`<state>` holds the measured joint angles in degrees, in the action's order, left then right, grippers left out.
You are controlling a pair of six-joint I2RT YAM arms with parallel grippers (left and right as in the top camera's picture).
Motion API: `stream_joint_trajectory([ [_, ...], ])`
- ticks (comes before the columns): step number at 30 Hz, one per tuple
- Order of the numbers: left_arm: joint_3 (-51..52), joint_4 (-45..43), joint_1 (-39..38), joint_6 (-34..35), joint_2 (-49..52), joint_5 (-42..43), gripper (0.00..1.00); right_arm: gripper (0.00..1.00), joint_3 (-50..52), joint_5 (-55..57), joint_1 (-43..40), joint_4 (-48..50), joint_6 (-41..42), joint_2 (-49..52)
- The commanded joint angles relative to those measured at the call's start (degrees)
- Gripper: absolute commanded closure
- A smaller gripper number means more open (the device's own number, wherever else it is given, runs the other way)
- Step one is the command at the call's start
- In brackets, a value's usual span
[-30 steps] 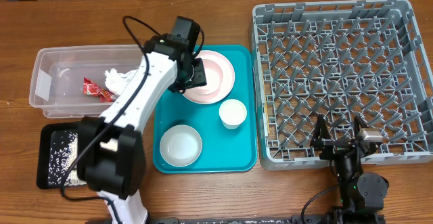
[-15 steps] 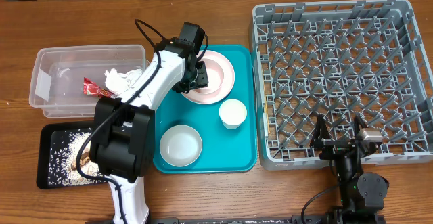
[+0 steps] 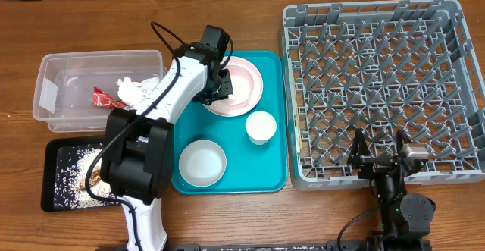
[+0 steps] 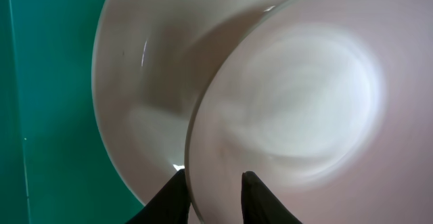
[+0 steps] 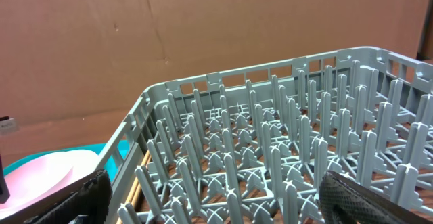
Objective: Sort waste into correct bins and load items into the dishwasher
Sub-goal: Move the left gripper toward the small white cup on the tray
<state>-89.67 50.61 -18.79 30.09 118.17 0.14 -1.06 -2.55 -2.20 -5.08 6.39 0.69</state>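
The pale pink plate (image 3: pixel 244 84) lies at the back of the teal serving tray (image 3: pixel 227 187). My left gripper (image 3: pixel 220 84) is at the plate's left edge. In the left wrist view its jaws (image 4: pixel 215 193) are partly open around the plate's rim (image 4: pixel 304 82), one finger outside and one inside. The white cup (image 3: pixel 260 127) and whitish bowl (image 3: pixel 202 162) stand on the same tray. My right gripper (image 3: pixel 379 158) is open and empty at the front edge of the grey dish rack (image 3: pixel 286 92), whose pegs fill the right wrist view (image 5: pixel 270 149) between the fingers (image 5: pixel 216 183).
The clear tub (image 3: pixel 53 69) at the left holds the white napkin (image 3: pixel 132 88) and red wrapper (image 3: pixel 104 99). The black tray (image 3: pixel 51 149) in front of it holds rice grains (image 3: pixel 72 174). My left arm crosses over both bins.
Over the first half second the left arm swung and its gripper shifted slightly right onto the plate's edge. Since then nothing has visibly moved. The right arm is still.
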Motion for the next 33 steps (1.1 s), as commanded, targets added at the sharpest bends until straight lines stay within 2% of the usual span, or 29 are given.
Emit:
stream_joint_trajectory([
  [1,-0.81,0.17,-0.37,0.37,0.66,-0.76,0.67,0.00,0.59,0.35,0.33,0.44,0.28,-0.52],
  [6,-0.81,0.57,-0.35,0.31,0.66,-0.79,0.56,0.00,0.59,0.35,0.31,0.44,0.28,-0.52],
  [7,-0.81,0.57,-0.26,-0.42,0.66,-0.81,0.46,0.00,0.59,0.37,0.31,0.44,0.28,-0.52],
  [8,-0.81,0.57,-0.22,-0.52,0.66,-0.81,0.44,0.00,0.59,0.35,0.31,0.44,0.28,-0.52],
  [18,-2.78,2.93,1.86,0.72,-3.30,2.69,0.45,0.00,0.59,0.35,0.31,0.44,0.28,-0.52],
  [24,-3.50,6.23,2.49,-6.60,-12.94,16.28,0.44,0.00,0.59,0.35,0.31,0.44,0.28,-0.52],
  [29,-3.45,15.78,-1.18,-10.19,-15.34,17.40,0.46,0.00,0.59,0.37,0.31,0.44,0.28,-0.52],
  [33,-1.40,18.75,-5.03,-12.11,-15.10,17.27,0.47,0.00,0.59,0.35,0.31,0.44,0.28,-0.52],
])
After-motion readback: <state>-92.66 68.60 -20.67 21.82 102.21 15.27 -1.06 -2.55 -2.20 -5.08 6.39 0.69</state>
